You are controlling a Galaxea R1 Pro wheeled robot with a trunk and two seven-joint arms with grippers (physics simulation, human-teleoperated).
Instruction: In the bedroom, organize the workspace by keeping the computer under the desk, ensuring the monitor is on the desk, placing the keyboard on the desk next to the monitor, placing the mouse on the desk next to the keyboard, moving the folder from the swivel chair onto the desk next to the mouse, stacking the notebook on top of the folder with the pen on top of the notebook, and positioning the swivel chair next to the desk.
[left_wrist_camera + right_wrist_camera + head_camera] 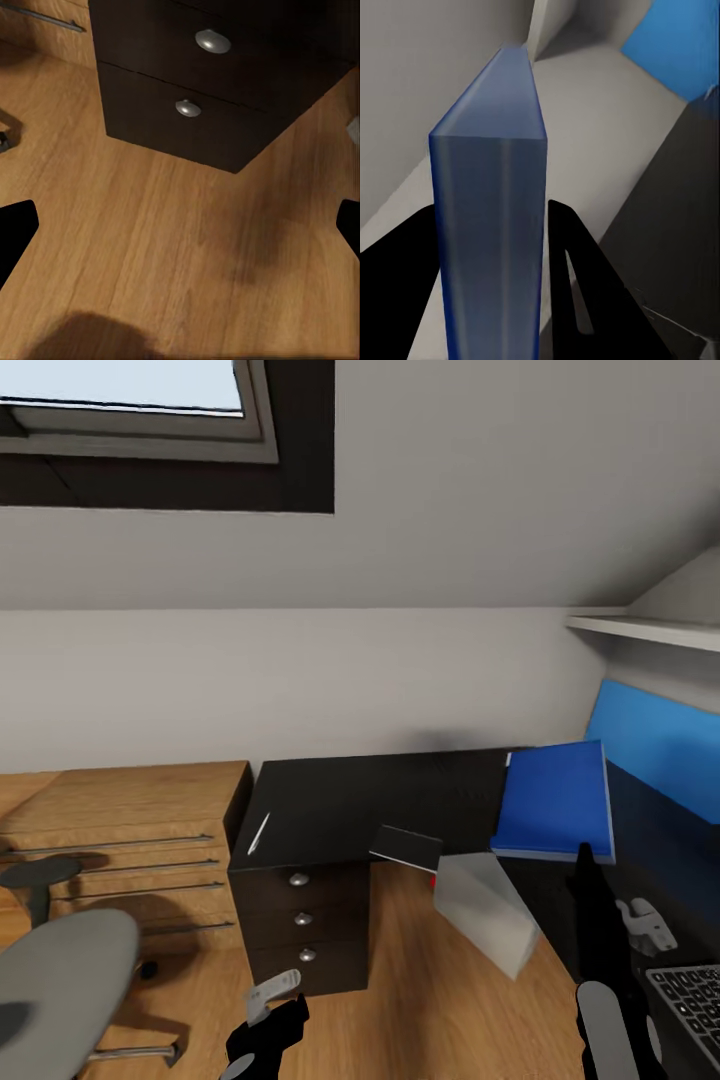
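- Step in hand, by judgement: carrying the folder (556, 801) to the desk (350, 800); folder held in the air over the black desk top, near the blue wall panel (655, 735), tilted, not yet lying flat
- Right gripper (585, 857) reaching up and forward from the lower right of the head view; fingers (585, 300) pinching the folder's near edge, blue spine standing between the dark prongs in the right wrist view
- Next move calls for lowering the folder flat onto the desk top beside the mouse; mouse not made out here, so placement cannot be judged; keyboard (693, 992) at the lower right corner
- Pen (259, 833) lying on the desk's left end, above the drawer unit (305, 925); to be stacked later
- Left gripper (180, 225) low over the wooden floor (150, 247) before the drawers; fingers spread wide, holding nothing
- Swivel chair (60, 980) at lower left, apart from the desk
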